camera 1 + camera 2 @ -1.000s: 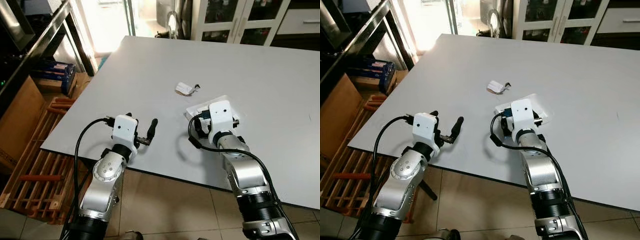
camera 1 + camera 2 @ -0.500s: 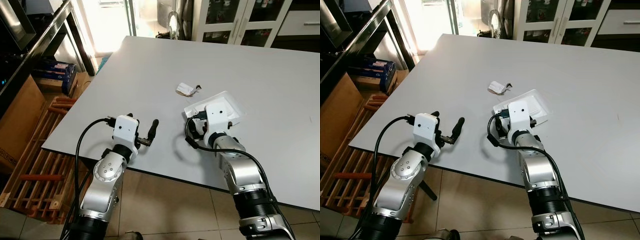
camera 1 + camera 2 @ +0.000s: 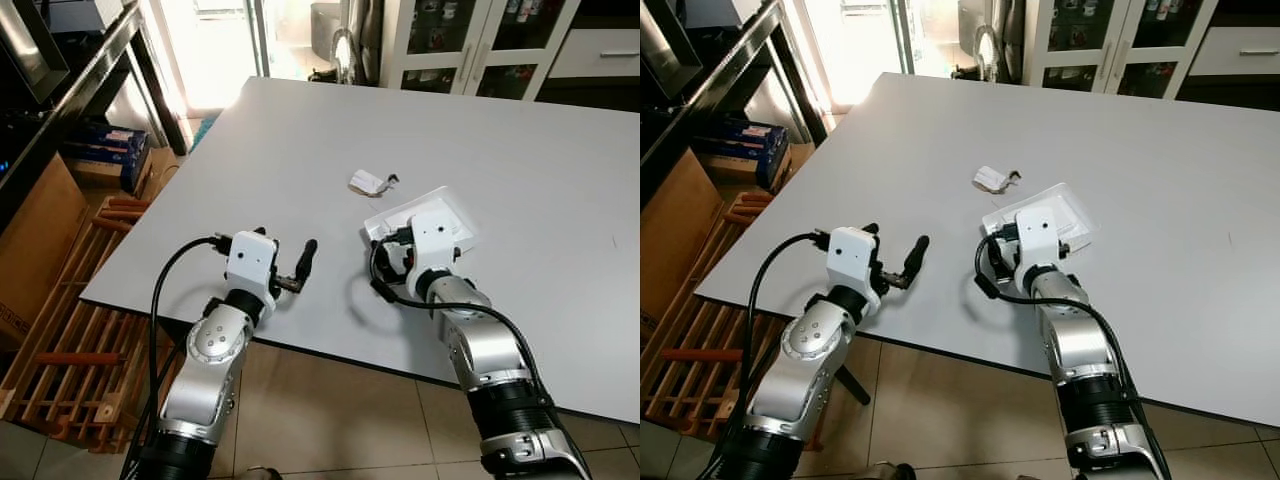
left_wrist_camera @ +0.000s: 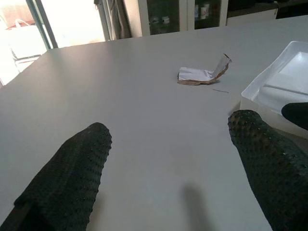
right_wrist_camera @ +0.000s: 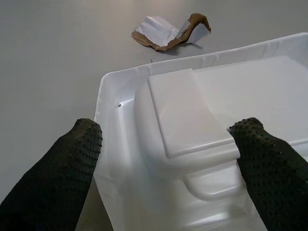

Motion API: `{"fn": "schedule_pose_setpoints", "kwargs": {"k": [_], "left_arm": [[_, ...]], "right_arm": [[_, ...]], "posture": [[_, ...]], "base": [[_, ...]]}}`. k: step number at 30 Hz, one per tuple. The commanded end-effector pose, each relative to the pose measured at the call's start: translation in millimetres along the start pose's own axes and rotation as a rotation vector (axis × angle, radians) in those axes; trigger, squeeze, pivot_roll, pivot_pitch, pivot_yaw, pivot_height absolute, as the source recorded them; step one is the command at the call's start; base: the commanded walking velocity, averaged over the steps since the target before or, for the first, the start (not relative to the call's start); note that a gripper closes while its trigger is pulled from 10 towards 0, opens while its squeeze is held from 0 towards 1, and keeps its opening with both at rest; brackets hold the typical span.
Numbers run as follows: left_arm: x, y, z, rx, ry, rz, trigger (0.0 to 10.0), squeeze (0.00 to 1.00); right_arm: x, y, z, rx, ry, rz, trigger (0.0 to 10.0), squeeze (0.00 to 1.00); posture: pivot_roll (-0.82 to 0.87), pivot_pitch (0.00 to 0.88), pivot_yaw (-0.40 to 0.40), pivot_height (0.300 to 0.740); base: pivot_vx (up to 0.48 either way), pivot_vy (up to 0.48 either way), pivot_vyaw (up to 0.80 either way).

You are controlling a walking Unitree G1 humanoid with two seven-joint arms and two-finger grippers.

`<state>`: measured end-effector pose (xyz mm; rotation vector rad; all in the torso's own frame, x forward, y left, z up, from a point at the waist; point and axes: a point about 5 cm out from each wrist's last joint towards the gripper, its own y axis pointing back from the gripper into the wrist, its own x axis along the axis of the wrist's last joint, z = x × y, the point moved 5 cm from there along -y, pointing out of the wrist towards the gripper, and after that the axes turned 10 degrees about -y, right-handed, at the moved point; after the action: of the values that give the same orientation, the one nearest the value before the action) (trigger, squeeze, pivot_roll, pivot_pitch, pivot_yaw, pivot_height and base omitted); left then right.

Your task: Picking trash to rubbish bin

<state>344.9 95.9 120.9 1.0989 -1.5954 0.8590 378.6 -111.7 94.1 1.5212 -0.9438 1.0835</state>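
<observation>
Two pincers spread apart, I see: right pincer (image 5: 168, 159) straddling white tray (image 5: 269, 96) corner; left pincer (image 4: 173, 144) low over tabletop (image 3: 300, 140); crumpled paper scrap (image 5: 168, 32) beyond tray.

Both arms are built of rounded, brushed-silver segments joined by black collars, with a ringed black section low on the right forearm. Each wrist carries a boxy white housing with small dark screw holes on its top face. A thick black cable loops out from the side of the left housing and runs down along the silver arm; a similarly long black cable curls beside the right housing. The left pincer (image 3: 303, 262) and the right pincer (image 5: 168, 168) each have two long black fingers, whose rounded pads (image 4: 77, 171) are covered in a fine raised-dot texture.
</observation>
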Motion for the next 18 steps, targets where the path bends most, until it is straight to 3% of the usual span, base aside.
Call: {"fn": "schedule_pose_setpoints", "kwargs": {"k": [1, 8, 13, 18], "left_arm": [[-2, 1.4, 1.6, -0.009, -0.006, -0.013, 10.0, 0.00], [-2, 0.7, 0.8, -0.007, -0.012, -0.015, 10.0, 0.00], [-2, 0.9, 0.3, -0.004, -0.014, -0.015, 10.0, 0.00], [-1, -0.6, 0.5, -0.006, -0.013, -0.014, 10.0, 0.00]], "right_arm": [[-82, 11.5, 3.7, 0.000, -0.050, -0.282, 10.0, 0.00], [-87, 16.7, 4.1, 0.026, 0.021, -0.288, 10.0, 0.00], [-78, 31.8, 21.5, 0.016, 0.127, -0.254, 10.0, 0.00], [-65, 44.3, 32.8, -0.009, 0.160, -0.214, 10.0, 0.00]], "posture": [[0.00, 0.121, 0.068, 0.740], [0.00, 0.120, 0.068, 0.740], [0.00, 0.120, 0.068, 0.740], [-0.01, 0.118, 0.073, 0.740]], "base": [[0.000, 0.000, 0.00], [0.000, 0.000, 0.00], [0.000, 0.000, 0.00], [0.000, 0.000, 0.00]]}}
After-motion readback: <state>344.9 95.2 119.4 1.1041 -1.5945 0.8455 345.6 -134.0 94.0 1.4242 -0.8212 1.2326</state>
